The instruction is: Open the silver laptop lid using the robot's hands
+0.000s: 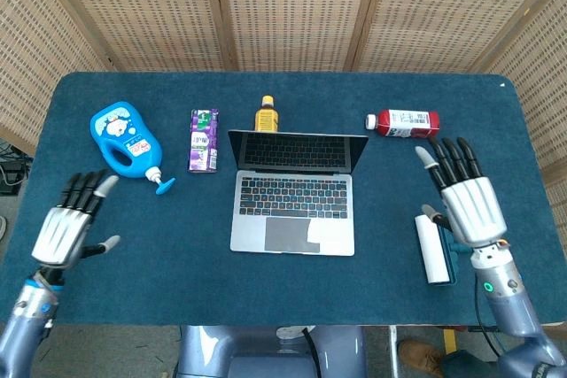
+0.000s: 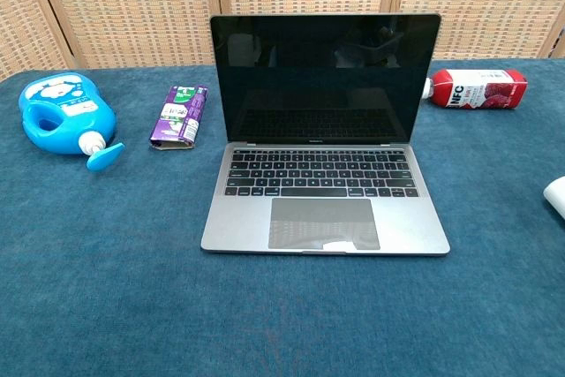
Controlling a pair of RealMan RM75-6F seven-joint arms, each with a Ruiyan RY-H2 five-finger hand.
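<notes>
At table centre the silver laptop (image 2: 324,134) stands open, screen dark, both hands' fingers (image 1: 454,155) spread.

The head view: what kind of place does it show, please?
Probably a staged tabletop test station, not a home. A table with a dark blue cloth stands before woven wicker screens, and unrelated items surround the open silver laptop: a blue detergent bottle and a red drink bottle.

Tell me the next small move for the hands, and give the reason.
Probably none beyond resting: the silver laptop already stands open, screen upright, keyboard exposed. The left hand and right hand hover open off to each side, touching nothing. I would lower them to the table.
</notes>
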